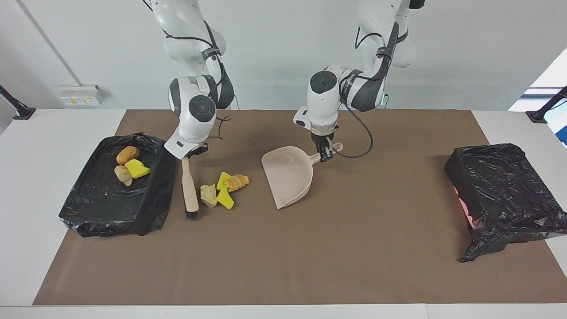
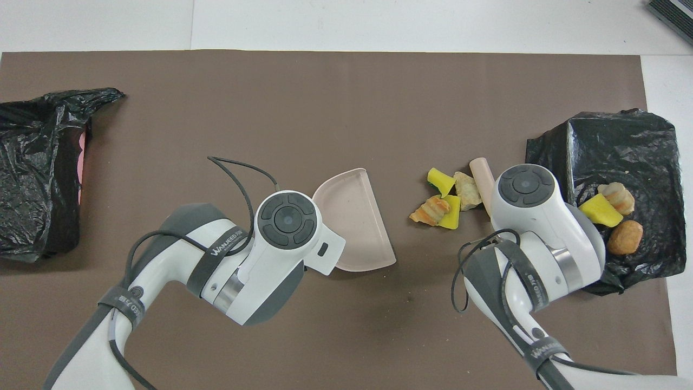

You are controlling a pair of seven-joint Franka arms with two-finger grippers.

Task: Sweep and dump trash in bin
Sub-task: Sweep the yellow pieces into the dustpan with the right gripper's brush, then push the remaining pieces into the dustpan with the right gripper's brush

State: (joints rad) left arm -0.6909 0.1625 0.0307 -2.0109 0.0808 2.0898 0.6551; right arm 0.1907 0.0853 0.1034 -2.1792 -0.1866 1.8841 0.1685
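In the facing view, the right gripper [image 1: 191,155] is clamped on the top of a beige hand brush [image 1: 190,189], whose black bristles rest on the brown mat [image 1: 283,266]. 4 trash scraps [image 1: 223,189] lie on the mat just beside the brush head, between it and the beige dustpan [image 1: 288,175]. The left gripper [image 1: 327,156] is closed on the dustpan's handle, pan mouth turned toward the scraps. 3 more scraps [image 1: 127,166] sit in the black-lined bin [image 1: 153,208] beside the right gripper.

In the overhead view, the wrists hide both grippers. The trash scraps [image 2: 444,196] touch the brush [image 2: 481,176] and lie near the dustpan [image 2: 354,216]. A second black-lined bin [image 2: 32,162] stands at the left arm's end.
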